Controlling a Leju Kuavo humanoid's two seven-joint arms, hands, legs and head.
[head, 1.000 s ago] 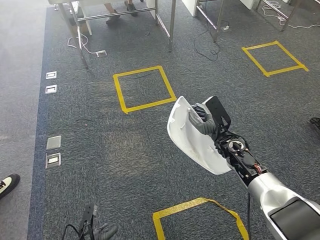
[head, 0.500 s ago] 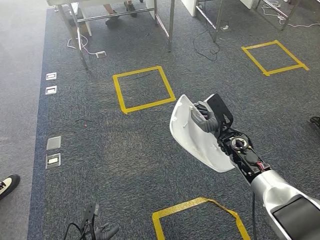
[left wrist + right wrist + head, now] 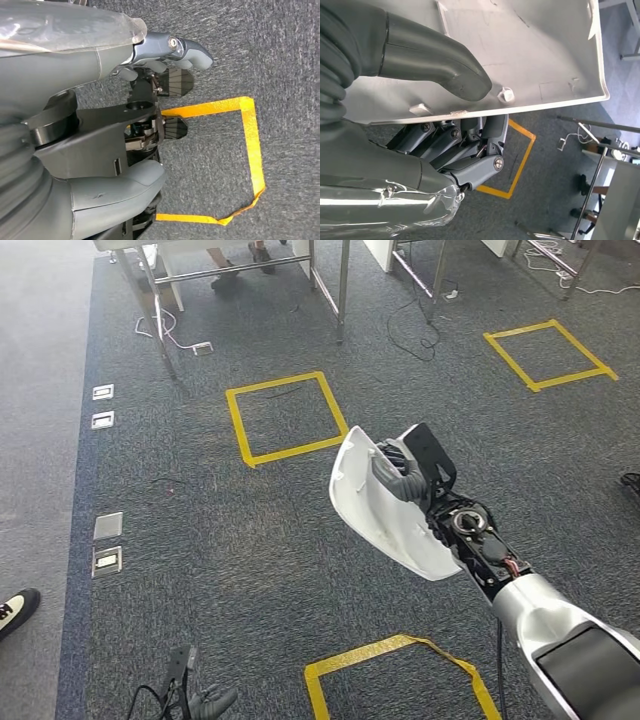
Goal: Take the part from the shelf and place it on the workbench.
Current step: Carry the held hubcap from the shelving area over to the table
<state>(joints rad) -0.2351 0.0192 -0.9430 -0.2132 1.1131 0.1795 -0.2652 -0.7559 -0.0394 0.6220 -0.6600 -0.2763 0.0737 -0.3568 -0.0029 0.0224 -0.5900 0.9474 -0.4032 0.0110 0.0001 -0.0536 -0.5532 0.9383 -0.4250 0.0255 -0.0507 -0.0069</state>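
Under me is dark grey carpet point(image 3: 226, 540), with a lighter grey strip of floor point(image 3: 38, 390) along my left side. Squares of yellow tape are stuck to the carpet: one square ahead point(image 3: 287, 418), another far off to the right point(image 3: 549, 356), and a third close to my feet point(image 3: 400, 675), its tape wrinkled at one corner. Metal table legs point(image 3: 343, 285) stand at the far edge, with loose cables point(image 3: 415, 335) trailing on the carpet near them. Small metal floor sockets point(image 3: 106, 543) sit flush in the carpet on the left. A person's shoe point(image 3: 16, 608) pokes in at the left edge.

My right hand point(image 3: 404, 480) is raised over the carpet and holds the white part point(image 3: 377, 510), a curved plastic shell. From the wrist camera I see my thumb point(image 3: 444, 65) pressed flat on the shell's inner face point(image 3: 531, 45) and my fingers point(image 3: 471, 150) curled under its rim, so the shell is clamped between them, well above the floor.

My left hand point(image 3: 158, 105) hangs low beside me to the left of the nearest tape square point(image 3: 241, 160). It carries nothing, and the fingers point(image 3: 177, 82) lie loosely apart.
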